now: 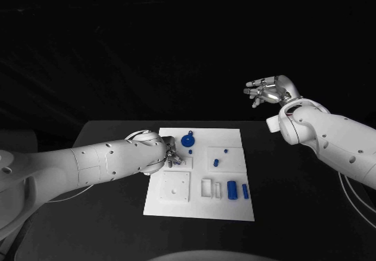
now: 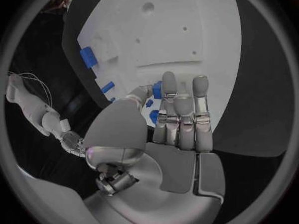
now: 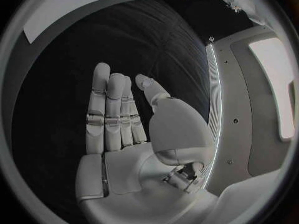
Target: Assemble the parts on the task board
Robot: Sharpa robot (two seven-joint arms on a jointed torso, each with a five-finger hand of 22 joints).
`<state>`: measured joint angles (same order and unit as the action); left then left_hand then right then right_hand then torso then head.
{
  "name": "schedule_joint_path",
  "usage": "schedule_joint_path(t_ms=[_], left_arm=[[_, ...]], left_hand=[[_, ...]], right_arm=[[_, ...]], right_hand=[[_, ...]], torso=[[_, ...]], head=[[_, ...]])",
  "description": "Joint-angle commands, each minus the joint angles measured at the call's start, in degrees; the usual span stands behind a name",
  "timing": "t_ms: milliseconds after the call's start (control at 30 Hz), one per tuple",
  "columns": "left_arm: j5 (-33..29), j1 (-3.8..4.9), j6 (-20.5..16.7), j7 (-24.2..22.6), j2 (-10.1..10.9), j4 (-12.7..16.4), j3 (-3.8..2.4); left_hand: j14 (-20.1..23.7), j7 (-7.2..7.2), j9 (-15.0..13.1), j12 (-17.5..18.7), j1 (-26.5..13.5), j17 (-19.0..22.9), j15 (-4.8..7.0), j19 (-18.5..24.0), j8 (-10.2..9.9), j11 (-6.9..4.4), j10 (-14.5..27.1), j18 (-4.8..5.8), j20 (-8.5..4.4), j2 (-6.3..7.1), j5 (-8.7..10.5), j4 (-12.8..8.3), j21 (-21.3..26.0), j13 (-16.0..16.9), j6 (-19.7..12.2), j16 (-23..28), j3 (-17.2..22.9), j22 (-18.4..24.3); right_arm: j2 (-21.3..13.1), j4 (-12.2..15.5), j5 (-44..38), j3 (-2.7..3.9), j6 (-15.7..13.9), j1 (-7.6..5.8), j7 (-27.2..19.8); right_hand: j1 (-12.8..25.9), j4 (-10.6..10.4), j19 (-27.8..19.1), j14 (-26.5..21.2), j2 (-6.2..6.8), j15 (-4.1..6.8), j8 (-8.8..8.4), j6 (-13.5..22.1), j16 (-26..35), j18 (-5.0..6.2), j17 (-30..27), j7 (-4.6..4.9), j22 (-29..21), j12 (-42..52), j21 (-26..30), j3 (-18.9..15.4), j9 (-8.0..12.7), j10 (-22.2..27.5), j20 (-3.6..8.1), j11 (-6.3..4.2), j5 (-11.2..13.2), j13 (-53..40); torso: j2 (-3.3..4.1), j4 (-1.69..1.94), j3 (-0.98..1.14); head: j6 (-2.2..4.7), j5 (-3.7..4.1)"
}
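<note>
The robot's left hand [image 1: 171, 157] hovered over the left half of the white task board [image 1: 235, 209], which lay in the middle of the black table [image 1: 282, 217]. Its thumb and index finger were pinched together, holding a small blue part. Blue parts sat on the board: a round piece [image 1: 188, 141] near the far edge, a small peg [image 1: 216, 162] at the centre, and two cylinders [image 1: 232, 189] toward the near right corner. The right hand [image 1: 268, 90] was raised beyond the table's far right corner, fingers loosely apart and empty.
</note>
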<state>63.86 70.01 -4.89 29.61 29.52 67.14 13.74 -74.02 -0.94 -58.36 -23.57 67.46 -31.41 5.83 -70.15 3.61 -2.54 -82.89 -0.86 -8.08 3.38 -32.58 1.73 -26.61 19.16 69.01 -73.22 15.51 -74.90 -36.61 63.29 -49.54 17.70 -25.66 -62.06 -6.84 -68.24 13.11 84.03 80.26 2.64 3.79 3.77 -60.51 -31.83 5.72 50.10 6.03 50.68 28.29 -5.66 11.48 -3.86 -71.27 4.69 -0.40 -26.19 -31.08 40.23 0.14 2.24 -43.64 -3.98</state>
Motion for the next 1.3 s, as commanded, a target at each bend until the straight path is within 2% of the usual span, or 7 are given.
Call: schedule_joint_path(t_ms=[33, 1300], left_arm=[[1.0, -0.14, 0.7, -1.2, -0.3, -0.1, -0.03], [2.4, -0.24, 1.5, -1.2, -0.2, -0.7, -0.03]], left_hand=[[-0.5, 1.22, 0.0, -0.1, 0.9, 0.1, 1.01, 0.0, 0.2, -1.49, -1.2, -0.28, 0.14, -0.56, 0.12, -5.7, -0.2, 0.1, 1.1, 0.4, 5.6, -1.1], [-0.6, 1.19, 0.1, -0.2, 1.3, 0.2, 1.0, -0.1, 0.2, -1.47, -1.1, -0.3, 0.15, -0.54, 0.29, -5.3, 0.0, 0.1, 1.0, 0.5, 5.5, -1.1]], right_arm=[[0.1, 0.0, 0.1, 0.04, 0.8, -0.02, -0.6], [0.4, -0.5, 0.1, 0.03, 1.5, -0.02, -0.6]], right_hand=[[0.1, -0.1, 1.9, 0.4, 0.03, -0.12, -0.19, -0.1, 0.3, -0.46, 0.1, 0.22, -0.2, -0.3, -0.5, 0.0, 0.1, 0.0, 0.08, 0.17, 0.0, 0.2], [0.2, -0.1, 1.8, 0.6, -0.11, -0.09, -0.19, -0.1, 0.3, -0.45, 0.3, 0.21, -1.0, -0.2, -1.3, 0.0, 0.1, 0.1, 0.11, 0.16, -0.1, 0.6]], torso=[[0.03, -0.01, -0.01], [0.02, -0.01, 0.03]], head=[[-0.03, 0.05], [-0.32, -0.01]])
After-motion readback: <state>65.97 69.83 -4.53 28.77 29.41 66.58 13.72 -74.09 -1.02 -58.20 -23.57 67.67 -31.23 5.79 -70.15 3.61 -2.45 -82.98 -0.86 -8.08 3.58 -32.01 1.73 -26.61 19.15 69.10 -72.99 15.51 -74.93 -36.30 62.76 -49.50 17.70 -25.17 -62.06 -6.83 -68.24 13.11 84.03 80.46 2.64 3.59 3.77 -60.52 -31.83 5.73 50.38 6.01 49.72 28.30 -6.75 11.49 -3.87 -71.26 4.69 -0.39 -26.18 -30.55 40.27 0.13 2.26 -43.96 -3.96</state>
